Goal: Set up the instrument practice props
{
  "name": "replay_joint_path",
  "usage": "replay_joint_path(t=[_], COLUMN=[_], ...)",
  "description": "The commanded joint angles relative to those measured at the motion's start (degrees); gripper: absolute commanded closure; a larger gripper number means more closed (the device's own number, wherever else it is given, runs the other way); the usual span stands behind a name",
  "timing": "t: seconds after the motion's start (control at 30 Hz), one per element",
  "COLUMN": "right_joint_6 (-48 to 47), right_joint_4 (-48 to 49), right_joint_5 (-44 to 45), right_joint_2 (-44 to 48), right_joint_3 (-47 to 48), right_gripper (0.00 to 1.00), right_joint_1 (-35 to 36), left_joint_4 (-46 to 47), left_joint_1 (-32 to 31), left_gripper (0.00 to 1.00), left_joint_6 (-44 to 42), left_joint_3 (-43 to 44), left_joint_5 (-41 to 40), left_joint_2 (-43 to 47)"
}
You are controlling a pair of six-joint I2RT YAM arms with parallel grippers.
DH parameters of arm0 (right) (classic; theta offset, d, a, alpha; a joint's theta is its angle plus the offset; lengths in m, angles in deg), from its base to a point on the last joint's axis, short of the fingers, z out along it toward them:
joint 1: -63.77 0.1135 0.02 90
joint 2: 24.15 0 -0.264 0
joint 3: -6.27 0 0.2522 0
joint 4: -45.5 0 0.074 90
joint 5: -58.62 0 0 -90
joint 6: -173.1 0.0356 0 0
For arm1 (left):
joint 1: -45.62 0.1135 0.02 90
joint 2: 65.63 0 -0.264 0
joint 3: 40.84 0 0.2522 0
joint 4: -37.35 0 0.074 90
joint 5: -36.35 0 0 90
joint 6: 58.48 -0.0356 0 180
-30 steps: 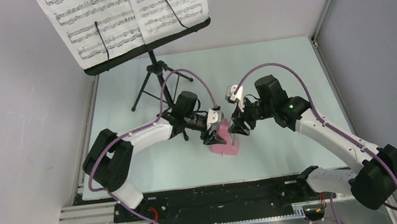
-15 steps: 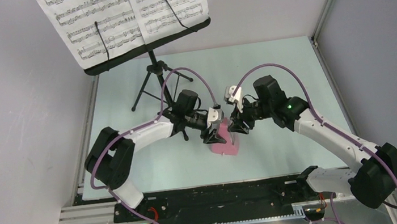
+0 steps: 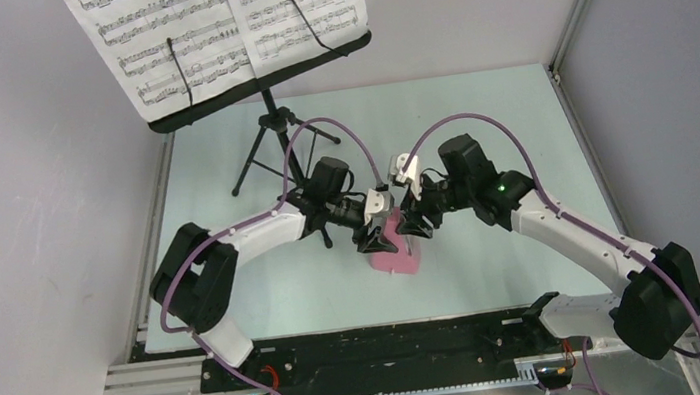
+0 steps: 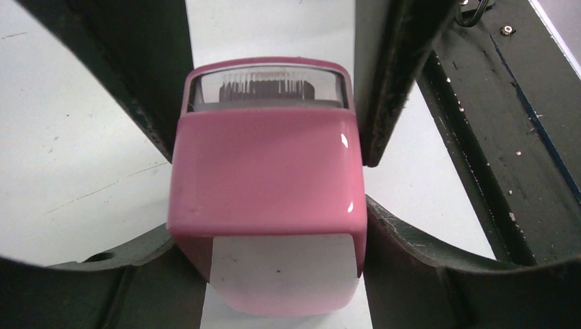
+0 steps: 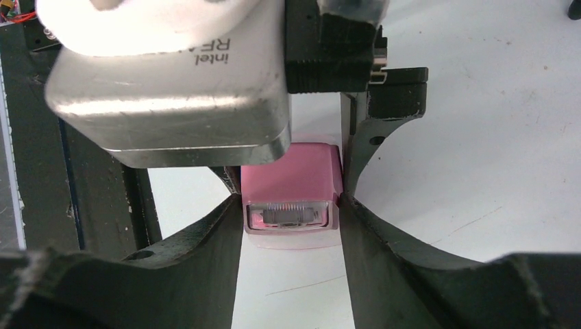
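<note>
So the pink metronome sits on the table about mid-way, well in front of the music stand, which already has sheet music clipped on it. My read is it's a light, hollow plastic thing with a glossy shell, so slippery, and the sides taper, which means a pinch could ride up and pop off. The clear cover looks like the fragile bit, thin and probably just snapped on. I'd take hold on the flat pink flanks low on the body and only squeeze the cover gently. Both pincers are on it from opposite sides. The left gripper is roughly three-quarters spread with its fingers pressed against the pink sides, while the right gripper is a bit narrower, its fingers tight against the cover end. Neither is lifting as far as I can tell.
</note>
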Motion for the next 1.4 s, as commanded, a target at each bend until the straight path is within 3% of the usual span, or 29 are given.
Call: replay_joint_path(t=[0.0, 0.07, 0.27, 0.77, 1.13, 1.37], right_joint_6=[-0.8, -0.8, -1.3, -5.5, -10.8, -8.7], right_joint_4=[1.3, -0.2, -5.3, -13.0, -22.5, -22.1], right_joint_5=[0.1, 0.1, -0.3, -0.7, 7.1, 5.5], right_joint_2=[0.2, 0.7, 4.1, 6.1, 2.2, 3.5], right_joint_3=[-0.2, -0.2, -2.1, 0.5, 8.0, 8.2], right_gripper=[0.56, 0.64, 0.74, 0.73, 0.72, 0.83], right_joint_1=[-0.1, -0.4, -2.0, -1.8, 1.3, 0.6], left_joint_4=[-11.1, -12.0, -15.8, -23.4, -25.3, -25.7], left_joint_1=[0.0, 0.1, 0.7, 2.5, 2.5, 2.6], left_gripper=[0.97, 0.99, 1.0, 1.0, 1.0, 1.0], left_joint_6=[-6.5, -7.0, -9.1, -14.3, -15.0, -15.2], left_joint_3=[-2.2, -1.8, -0.4, 3.3, 4.6, 5.1], left_joint_5=[-9.1, -9.2, -9.0, -9.3, -11.3, -11.3], left_joint_2=[-4.0, -4.4, -5.4, -7.6, -8.6, -8.8])
